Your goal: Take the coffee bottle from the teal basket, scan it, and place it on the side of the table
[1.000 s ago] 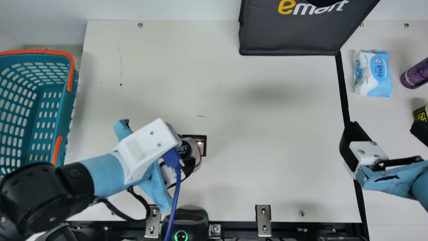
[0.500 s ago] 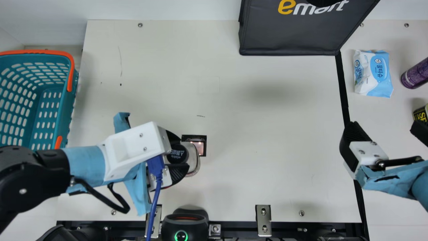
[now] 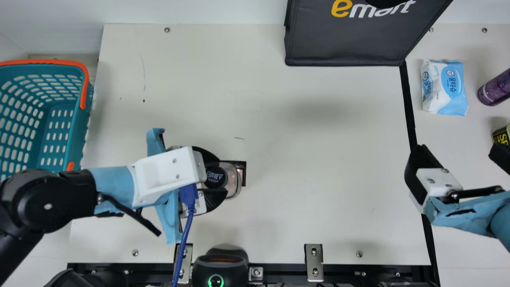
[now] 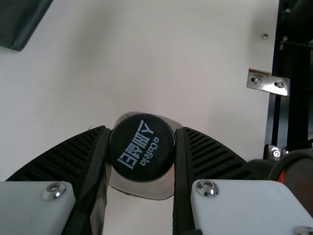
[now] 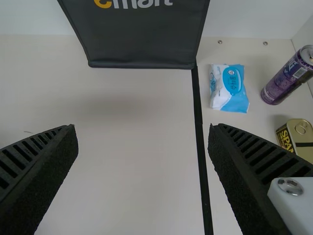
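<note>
- Left gripper (image 3: 221, 177), left of centre low in the main view: pinching the coffee bottle (image 3: 234, 183), one finger on either side of its black cap (image 3: 215, 177).
- Bottle: cap toward camera, overlapping the dark-framed scan window (image 3: 243, 164); contact with the window cannot be judged.
- Black scanner (image 3: 221, 265), green ring lit: bottom edge, below the bottle.
- Teal basket (image 3: 75, 131): left edge.
- Dark bag (image 3: 346, 46): top, right of centre.
- Right gripper (image 3: 458, 154): right edge, fingers spread.
- Wipes pack (image 3: 444, 88), purple can (image 3: 495, 89), rectangular tin (image 3: 501, 136): upper right to right edge.
</note>
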Action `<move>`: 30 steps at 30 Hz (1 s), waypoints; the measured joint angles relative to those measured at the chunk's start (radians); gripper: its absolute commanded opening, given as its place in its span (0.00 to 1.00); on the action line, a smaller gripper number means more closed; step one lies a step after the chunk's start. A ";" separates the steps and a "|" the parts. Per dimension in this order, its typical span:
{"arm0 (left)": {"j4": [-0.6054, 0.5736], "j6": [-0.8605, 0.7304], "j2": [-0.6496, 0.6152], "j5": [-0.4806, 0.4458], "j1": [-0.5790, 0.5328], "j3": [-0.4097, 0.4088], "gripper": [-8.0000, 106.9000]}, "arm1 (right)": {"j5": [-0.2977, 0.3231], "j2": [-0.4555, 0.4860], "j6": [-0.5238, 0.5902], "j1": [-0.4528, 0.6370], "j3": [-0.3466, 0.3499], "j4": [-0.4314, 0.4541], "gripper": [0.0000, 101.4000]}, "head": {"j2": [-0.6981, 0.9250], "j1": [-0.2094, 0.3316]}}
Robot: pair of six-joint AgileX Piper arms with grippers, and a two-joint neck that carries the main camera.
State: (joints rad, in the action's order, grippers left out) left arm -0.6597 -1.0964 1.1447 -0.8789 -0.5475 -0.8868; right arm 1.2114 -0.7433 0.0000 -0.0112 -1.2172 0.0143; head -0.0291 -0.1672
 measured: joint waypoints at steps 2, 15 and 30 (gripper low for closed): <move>-0.009 -0.019 0.010 0.009 0.004 0.010 0.00 | 0.000 0.000 0.000 0.000 0.000 0.000 0.94 | -0.002 0.000; -0.043 -0.059 0.048 0.060 0.018 0.047 0.15 | 0.000 0.000 0.000 0.000 0.000 0.000 0.94 | 0.000 0.000; -0.039 -0.014 0.052 0.079 0.016 0.068 0.58 | 0.000 0.000 0.000 0.000 0.000 0.000 0.94 | 0.000 0.000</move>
State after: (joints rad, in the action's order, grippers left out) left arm -0.6983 -1.1107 1.1964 -0.7998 -0.5316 -0.8189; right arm 1.2114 -0.7433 0.0000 -0.0112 -1.2172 0.0143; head -0.0291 -0.1672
